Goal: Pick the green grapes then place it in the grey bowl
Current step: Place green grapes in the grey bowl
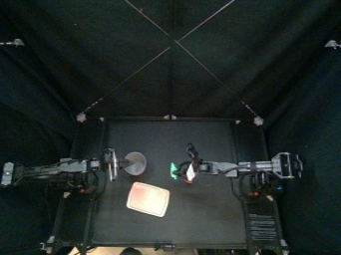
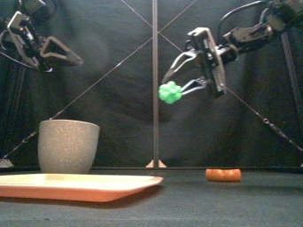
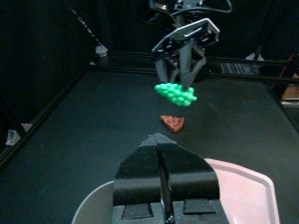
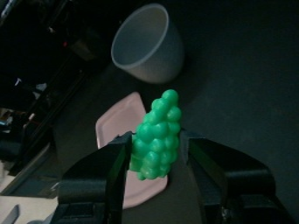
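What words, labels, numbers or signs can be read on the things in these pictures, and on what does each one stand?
None can be read. The green grapes, the grey bowl, the pink tray and the small orange toy all show plain surfaces, with no print, label or number in any view.

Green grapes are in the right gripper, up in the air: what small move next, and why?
Probably carry the right gripper sideways toward the grey bowl, keeping its height. The green grapes are clamped between its jaws, well above the table, and the bowl stands upright off to the left, so the grapes are not over it yet.
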